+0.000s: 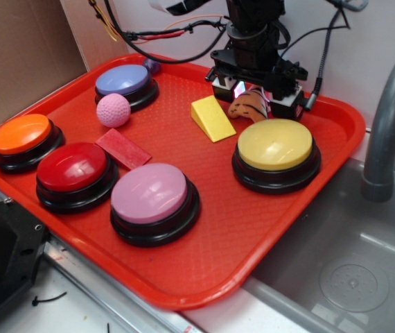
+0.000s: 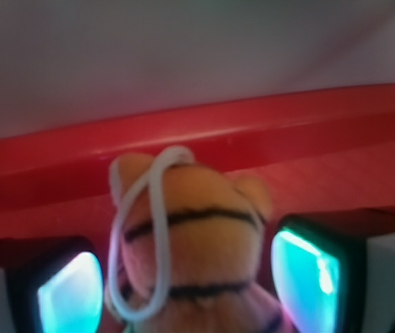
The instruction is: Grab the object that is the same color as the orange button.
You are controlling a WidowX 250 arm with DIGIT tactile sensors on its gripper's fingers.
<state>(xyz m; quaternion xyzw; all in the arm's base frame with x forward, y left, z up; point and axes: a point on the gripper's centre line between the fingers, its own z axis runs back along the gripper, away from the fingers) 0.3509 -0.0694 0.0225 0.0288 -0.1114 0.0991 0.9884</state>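
The object, a small orange plush toy [image 1: 248,106] with dark stripes, lies on the red tray [image 1: 253,229] near its far rim, behind the yellow button. My gripper [image 1: 254,97] is lowered over it, a finger on each side. Up close, the toy [image 2: 197,236] and its white string loop [image 2: 157,229] fill the space between my gripper's [image 2: 187,295] two glowing pads [image 2: 69,298], with a thin gap still showing at each side; the jaws are open. The orange button [image 1: 21,135] sits at the tray's near left corner.
A yellow wedge [image 1: 211,118] lies just left of the toy and a yellow button [image 1: 275,146] just in front. Purple [image 1: 123,81], red [image 1: 73,168] and pink [image 1: 150,194] buttons, a pink ball [image 1: 113,109] and a red slab [image 1: 123,148] share the tray. A sink [image 1: 350,270] and faucet [image 1: 391,125] stand on the right.
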